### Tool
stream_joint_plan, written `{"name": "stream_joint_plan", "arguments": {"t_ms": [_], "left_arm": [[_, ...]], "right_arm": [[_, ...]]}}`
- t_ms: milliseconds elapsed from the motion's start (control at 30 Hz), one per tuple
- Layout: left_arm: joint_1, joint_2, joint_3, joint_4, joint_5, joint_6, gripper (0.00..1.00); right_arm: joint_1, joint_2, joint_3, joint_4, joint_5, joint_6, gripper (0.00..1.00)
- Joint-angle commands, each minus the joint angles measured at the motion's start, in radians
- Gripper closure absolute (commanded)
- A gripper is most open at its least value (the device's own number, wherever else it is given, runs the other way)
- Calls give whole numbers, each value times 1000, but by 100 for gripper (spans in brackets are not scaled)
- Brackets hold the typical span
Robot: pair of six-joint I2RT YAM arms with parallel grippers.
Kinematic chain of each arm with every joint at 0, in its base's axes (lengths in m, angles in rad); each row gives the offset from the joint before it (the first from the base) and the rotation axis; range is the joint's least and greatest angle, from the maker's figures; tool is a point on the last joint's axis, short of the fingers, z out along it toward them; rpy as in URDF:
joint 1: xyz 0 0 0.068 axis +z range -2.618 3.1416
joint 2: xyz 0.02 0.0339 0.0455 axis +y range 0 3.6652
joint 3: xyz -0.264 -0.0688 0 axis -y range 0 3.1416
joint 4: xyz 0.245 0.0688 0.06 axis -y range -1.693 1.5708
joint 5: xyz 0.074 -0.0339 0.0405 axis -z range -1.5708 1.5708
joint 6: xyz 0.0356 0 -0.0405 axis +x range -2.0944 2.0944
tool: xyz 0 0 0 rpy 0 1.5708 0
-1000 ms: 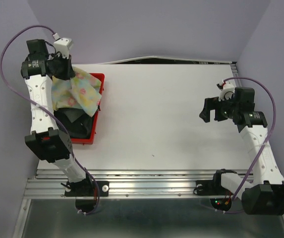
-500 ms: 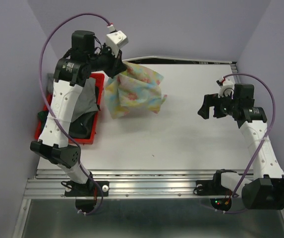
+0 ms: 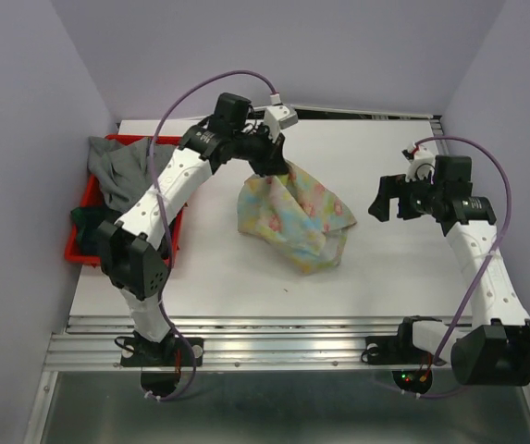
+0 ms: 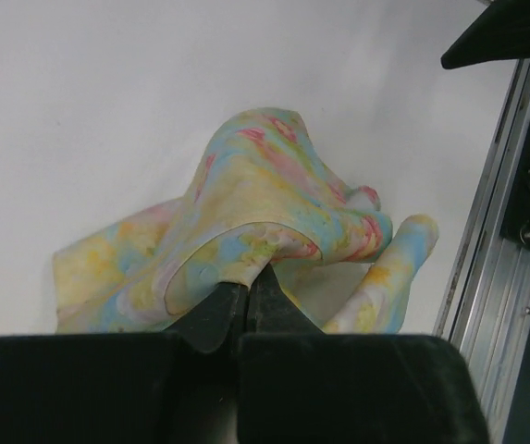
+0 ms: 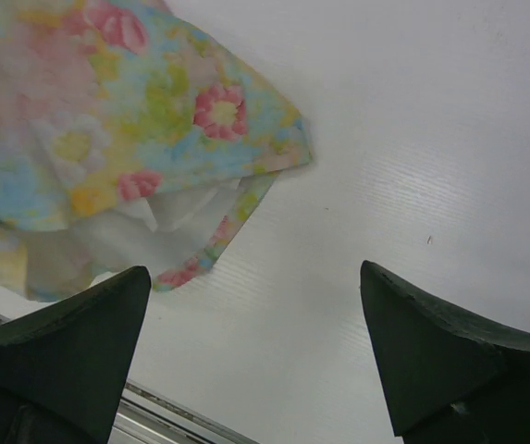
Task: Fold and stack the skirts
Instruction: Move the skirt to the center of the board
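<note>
No text, label or number can be read anywhere

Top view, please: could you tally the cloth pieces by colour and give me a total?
floral skirt: 1
grey skirt: 1
dark cloth: 1 visible, partly hidden in the bin
Total: 3

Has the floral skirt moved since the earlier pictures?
Yes. The floral skirt went right, from over the red bin to the middle of the table, held in the left gripper.
</note>
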Motion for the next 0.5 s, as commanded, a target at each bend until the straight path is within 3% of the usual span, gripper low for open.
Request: {"name": "stream_joint_plan", "arguments": {"t_ms": [0,200,333,400,433,467], "left_arm": [[-71,4,-52,111,0,-30,100],[-215,-5,-169,130,-67,-1,100],[-374,-12,-267,113,-129,73,100],[-412,1,-287,59,-162,107,89],[-439,7,-301,12,-205,137,76],[-447,8,-312,1,-227,145,71]], "right_arm": [[-1,9,30,25,9,-1,0],[-1,44,33,29,-16,1,0],[-1,79,50,21,-22,1,0],[-1,102,61,16,-31,-4,1],[-1,112,64,16,-43,-7,1],[-1,128,67,15,-54,-18,2]]}}
